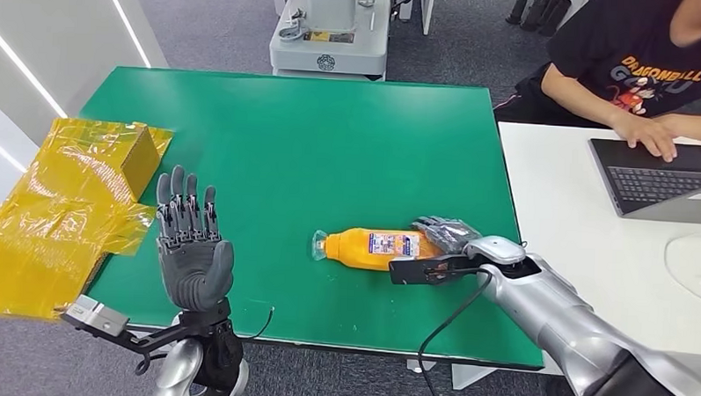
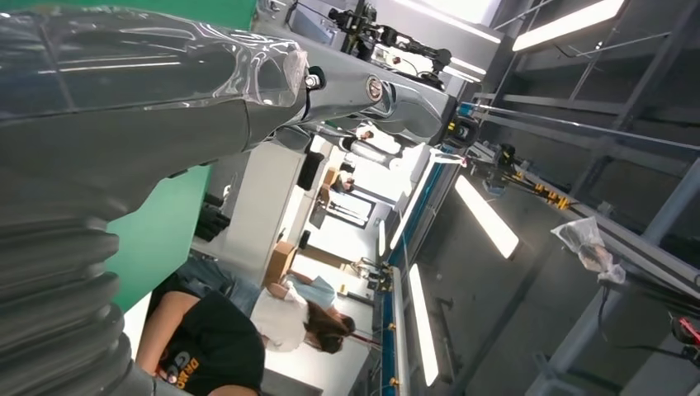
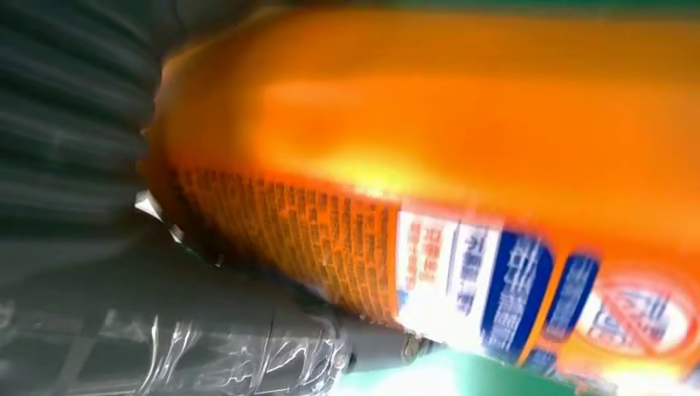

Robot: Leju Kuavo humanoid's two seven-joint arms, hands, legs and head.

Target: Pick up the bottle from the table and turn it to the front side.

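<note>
Bottle (image 1: 376,249) is lying on the green worktop (image 1: 331,144); right hand (image 1: 447,235) is wrapping around its base, lift and turn coming next; left hand (image 1: 191,241) is hovering open, empty.

- The head view is bright and evenly lit from overhead; the green table (image 1: 331,136) shows flat colour with soft, short shadows under the bottle (image 1: 376,249) and the right hand (image 1: 447,237).
- The yellow wrapping (image 1: 56,214) at the table's left edge carries crinkled glare.
- The white desk (image 1: 575,232) nears overexposure.
- The left wrist view is sharp in the distance, with long ceiling light strips (image 2: 485,216) blown out to white; the clear cover on the left hand (image 2: 124,107) catches streaky highlights.
- The right wrist view is heavily blurred: the bottle's label print is smeared and a hot yellow glare patch sits on its orange side.
</note>
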